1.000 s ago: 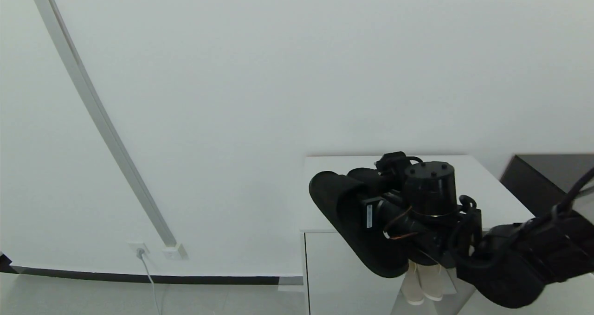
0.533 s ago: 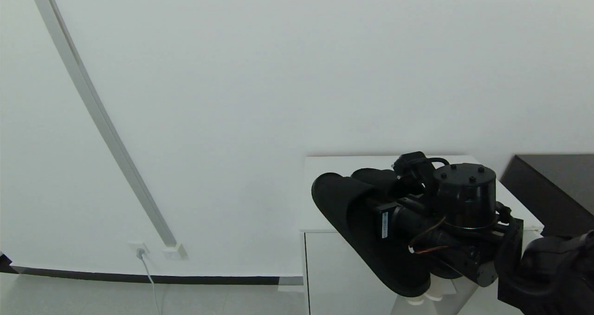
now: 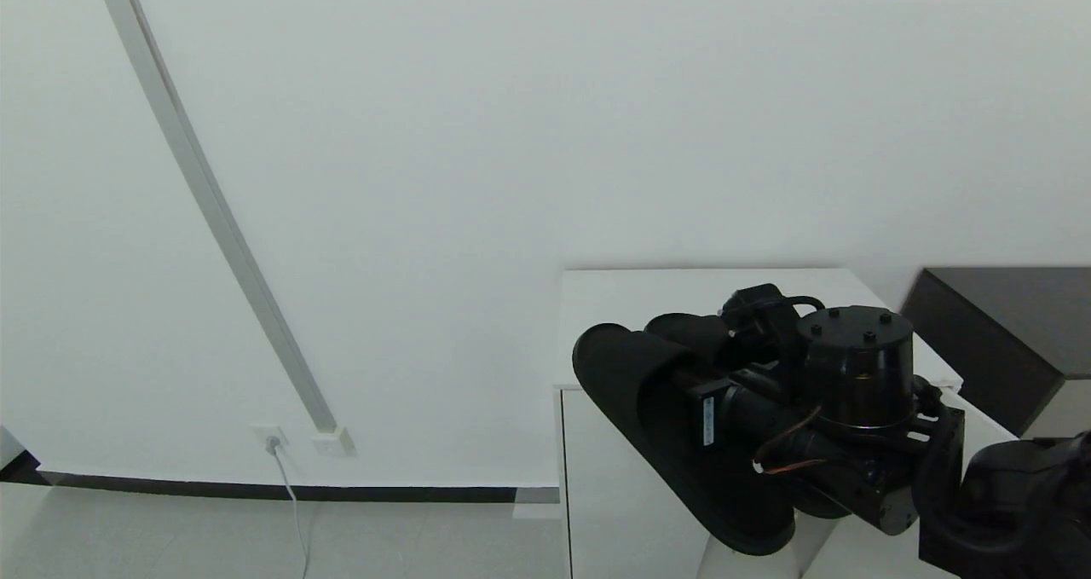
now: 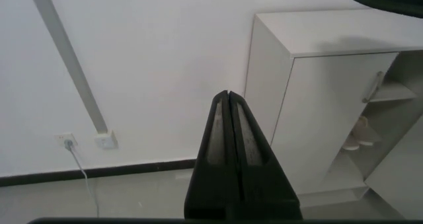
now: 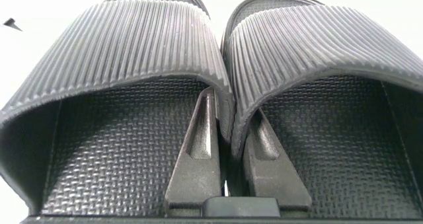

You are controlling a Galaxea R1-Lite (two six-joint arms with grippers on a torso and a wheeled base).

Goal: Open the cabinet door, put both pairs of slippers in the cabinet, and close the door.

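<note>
While the left gripper (image 4: 229, 97) hangs closed, empty, the right gripper (image 5: 231, 112) clamps the black slippers (image 5: 132, 59)

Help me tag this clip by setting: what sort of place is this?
Probably a home entryway, or a mock-up of one: a white shoe cabinet against a bare wall, black slippers held in front of it, and a low wall socket.
</note>
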